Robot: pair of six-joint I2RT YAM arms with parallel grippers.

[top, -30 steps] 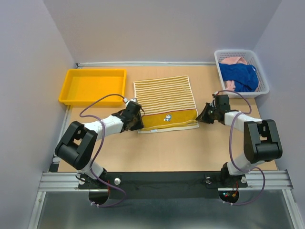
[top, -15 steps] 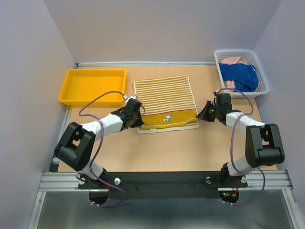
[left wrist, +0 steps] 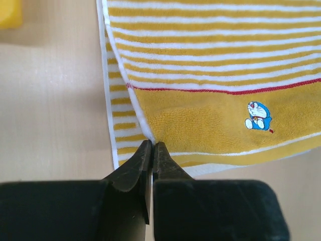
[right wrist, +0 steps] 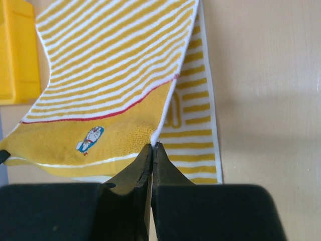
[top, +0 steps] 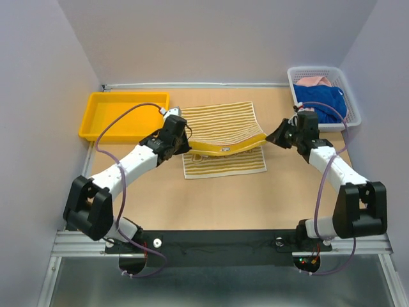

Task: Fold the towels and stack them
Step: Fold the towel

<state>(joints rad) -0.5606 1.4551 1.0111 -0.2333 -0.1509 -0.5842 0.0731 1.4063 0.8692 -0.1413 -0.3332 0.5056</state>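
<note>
Towel mid-frame, tray upper left, basket upper right.

From my overhead view, the table [top: 223, 198] carries the spread towel [top: 223, 121] at centre frame, its near edge raised off the board and hanging above the cloth's own near part. The left gripper [top: 186, 148] pinches that edge's left corner and the right gripper [top: 268, 137] its right corner. The tray [top: 124, 115] sits upper left, just beside the towel's far left corner. The basket [top: 332, 126] sits upper right, apart from it, holding the front towel [top: 323, 102] and behind it the back towel [top: 313, 81].
</note>
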